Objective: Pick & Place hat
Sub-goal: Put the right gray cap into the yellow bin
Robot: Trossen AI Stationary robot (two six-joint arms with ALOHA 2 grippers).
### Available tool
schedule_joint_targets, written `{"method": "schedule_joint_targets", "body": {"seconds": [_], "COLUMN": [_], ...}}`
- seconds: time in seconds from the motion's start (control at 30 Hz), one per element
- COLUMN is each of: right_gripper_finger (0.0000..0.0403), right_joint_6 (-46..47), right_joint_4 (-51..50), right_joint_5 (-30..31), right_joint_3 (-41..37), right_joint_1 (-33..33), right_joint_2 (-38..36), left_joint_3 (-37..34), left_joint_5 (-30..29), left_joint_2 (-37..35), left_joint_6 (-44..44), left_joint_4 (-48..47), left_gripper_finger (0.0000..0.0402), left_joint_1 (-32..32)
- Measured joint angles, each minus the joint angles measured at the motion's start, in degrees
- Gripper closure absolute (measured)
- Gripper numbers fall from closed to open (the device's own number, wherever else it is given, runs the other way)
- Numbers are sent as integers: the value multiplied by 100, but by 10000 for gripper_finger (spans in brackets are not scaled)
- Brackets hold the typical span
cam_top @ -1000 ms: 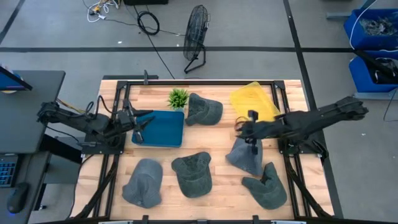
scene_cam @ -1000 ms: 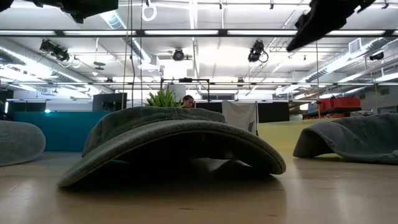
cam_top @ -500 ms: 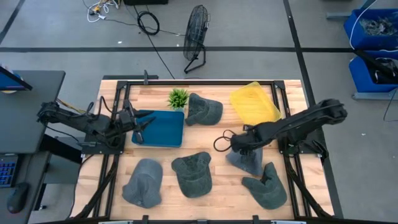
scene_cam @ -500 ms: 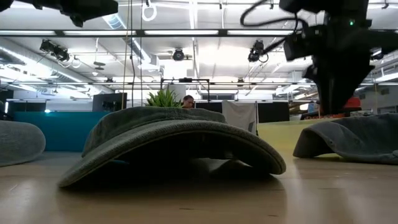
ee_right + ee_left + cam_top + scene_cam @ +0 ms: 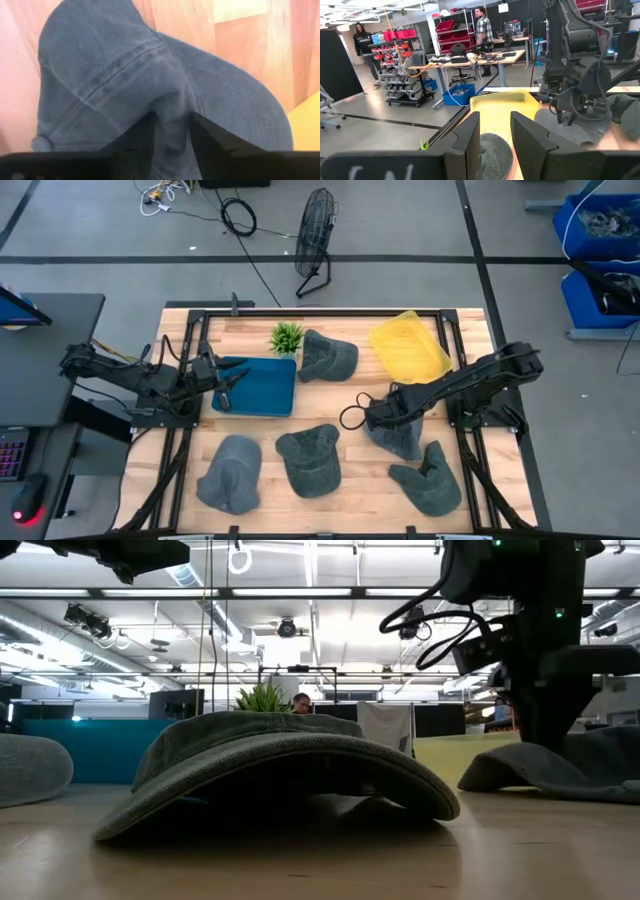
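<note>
Right gripper is down on the grey-blue denim cap at the wooden desk's right-middle. Only the right wrist view shows its fingers slightly apart, pressing into a fold of cap fabric. Left gripper hovers over the teal rectangular tray, fingers apart. Yellow tray sits at the rear right edge.

Counter: pale wood planks, smooth, with a faint sheen in the low view. Hat beneath the right hand: grey-blue woven cloth, matt, with raised stitched seams. The other hats look to be the same matt cloth. Yellow tray and teal tray: smooth, plastic-looking. Arm bodies and fingers: dark, matt.
</note>
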Motion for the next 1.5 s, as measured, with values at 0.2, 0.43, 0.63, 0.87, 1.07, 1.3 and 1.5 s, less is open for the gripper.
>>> {"method": "schedule_joint_targets", "body": {"seconds": [0.2,0.43,0.63,0.87,1.07,1.3,1.5], "right_gripper_finger": [391,398,399,400,400,401,401], "right_joint_6": [-222,-434,-1135,-2355,-2681,-1802,-1509], "right_joint_4": [23,-228,-994,-1810,-3039,-3782,-3792], "right_joint_5": [63,404,1052,2463,4080,3887,3529], "right_joint_3": [0,405,1817,3327,3900,3556,2747], "right_joint_1": [3,36,44,44,-36,-545,-1035], "right_joint_2": [12,12,3,-4,-8,-85,-103], "left_joint_3": [0,0,0,-2,-2,-2,-2], "left_joint_5": [0,0,0,0,2,2,2], "left_joint_2": [0,0,0,0,0,0,0], "left_joint_6": [20,16,-12,-28,-30,-32,-34], "left_joint_4": [-7,-82,-79,-74,-70,-70,-66], "left_gripper_finger": [289,289,289,289,289,289,289], "left_joint_1": [0,0,0,0,0,0,0]}}
